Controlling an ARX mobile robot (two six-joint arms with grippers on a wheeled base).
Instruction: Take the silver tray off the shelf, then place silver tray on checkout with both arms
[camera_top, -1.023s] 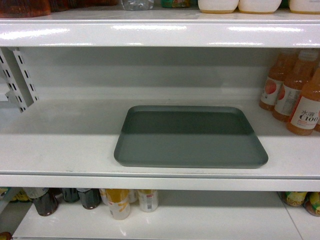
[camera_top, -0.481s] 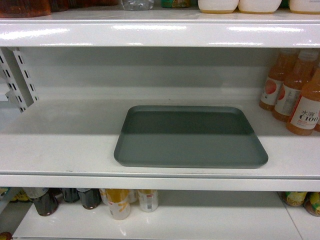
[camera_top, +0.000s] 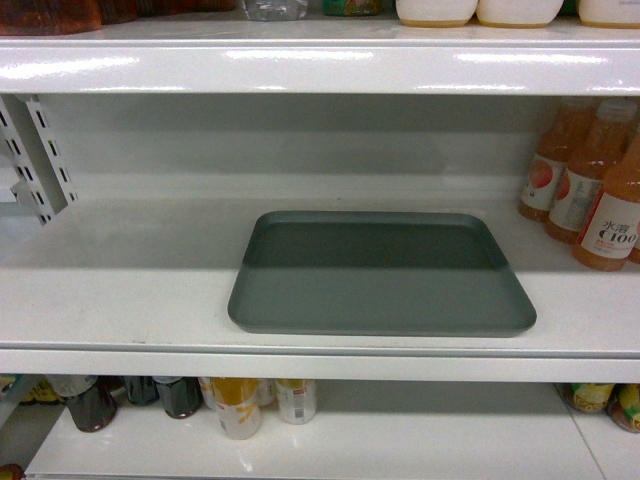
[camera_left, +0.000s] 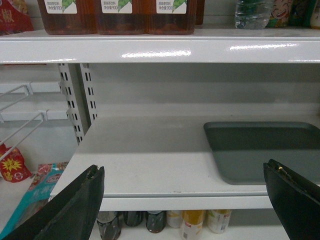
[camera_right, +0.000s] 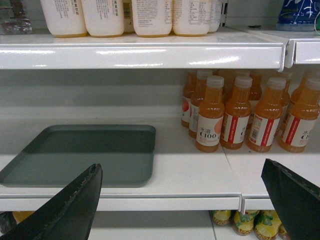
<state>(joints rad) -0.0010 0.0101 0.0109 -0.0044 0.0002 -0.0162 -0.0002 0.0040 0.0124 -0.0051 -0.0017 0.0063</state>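
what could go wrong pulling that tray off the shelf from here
1. The orange juice bottles stand close beside the grey-green tray's right edge; the right gripper may knock them when it reaches in.
2. The tray lies flat on the shelf with a low rim, so fingers could slip off instead of gripping.
3. Both grippers, left included, are open and short of the shelf; an uneven lift could tilt the tray into the board above.

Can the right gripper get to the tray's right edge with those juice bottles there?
Probably yes. The right gripper is open, and bare shelf separates the grey-green tray from the orange bottles.
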